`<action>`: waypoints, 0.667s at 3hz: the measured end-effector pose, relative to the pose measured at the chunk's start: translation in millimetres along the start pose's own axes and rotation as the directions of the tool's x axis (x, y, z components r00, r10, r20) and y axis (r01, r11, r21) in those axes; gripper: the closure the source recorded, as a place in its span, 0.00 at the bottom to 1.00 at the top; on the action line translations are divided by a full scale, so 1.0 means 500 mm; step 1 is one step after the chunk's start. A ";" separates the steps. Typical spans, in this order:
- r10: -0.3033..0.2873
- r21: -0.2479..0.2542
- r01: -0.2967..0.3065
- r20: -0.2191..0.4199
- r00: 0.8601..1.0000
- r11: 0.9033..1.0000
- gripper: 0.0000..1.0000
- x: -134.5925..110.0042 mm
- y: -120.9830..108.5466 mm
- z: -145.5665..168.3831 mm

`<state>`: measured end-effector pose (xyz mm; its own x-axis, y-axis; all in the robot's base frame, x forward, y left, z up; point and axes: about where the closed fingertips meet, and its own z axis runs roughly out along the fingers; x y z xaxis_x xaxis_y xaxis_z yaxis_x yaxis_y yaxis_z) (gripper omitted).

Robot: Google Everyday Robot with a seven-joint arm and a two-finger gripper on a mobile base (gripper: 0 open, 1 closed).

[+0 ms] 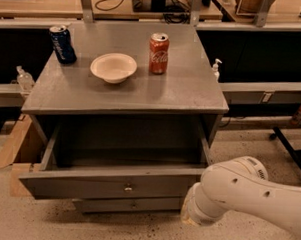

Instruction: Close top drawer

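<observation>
Jutting open, top drawer (pixel 112 183) sits beside arm (pixel 247 196) hiding gripper.

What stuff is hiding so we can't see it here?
- Gripper: nowhere in the camera view; either behind the white arm or past the bottom edge.
- Top drawer: its floor is dark and partly blocked by its own front panel, so any contents are unclear.
- Lower drawer: mostly covered by the open drawer above it.
- Blue can: label too small to read.

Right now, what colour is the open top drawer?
The top drawer is grey, camera view. The gripper is out of view.
</observation>
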<state>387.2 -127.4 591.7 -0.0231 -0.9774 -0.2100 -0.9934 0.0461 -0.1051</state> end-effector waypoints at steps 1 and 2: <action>-0.001 -0.003 0.001 -0.039 0.999 1.000 1.00 -0.004 -0.083 0.000; 0.001 -0.005 -0.001 -0.059 0.998 1.000 1.00 -0.007 -0.132 -0.001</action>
<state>452.9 -126.9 599.7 -0.0303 -0.9879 -0.1521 -0.9939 0.0459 -0.1003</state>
